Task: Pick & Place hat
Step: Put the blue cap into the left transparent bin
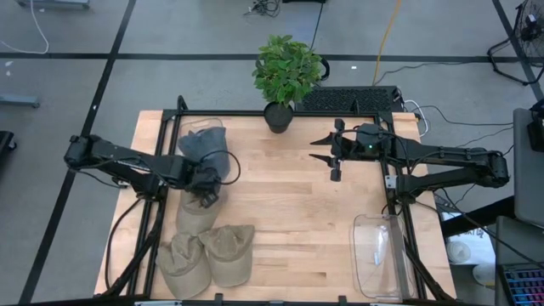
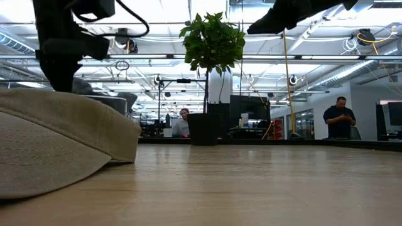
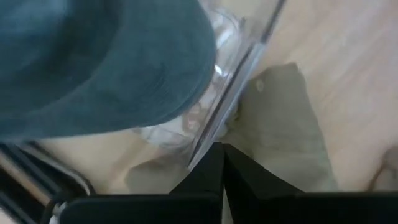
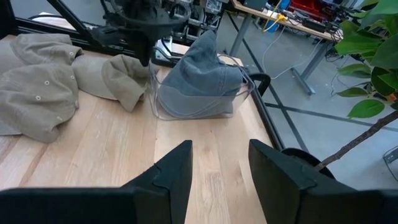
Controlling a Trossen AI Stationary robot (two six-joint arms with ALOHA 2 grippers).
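Overhead, the pale wooden tabletop [image 1: 289,204] carries tan hats [image 1: 208,255] near its left front — a blue-grey hat [image 1: 202,146] fills a clear bin [image 1: 223,166]. Left pincer [image 1: 206,201] pinched shut beside it; right pincer [image 1: 324,148] hangs parted, empty. Beyond — a potted plant [image 1: 286,72].

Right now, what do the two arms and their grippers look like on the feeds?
Both arms are dark, near-black jointed links. The left arm trails a black cable looping off its wrist. The right arm ends in a boxy wrist showing a small green light. The right gripper has two flat, angular black fingers; the left gripper has slim black ones.
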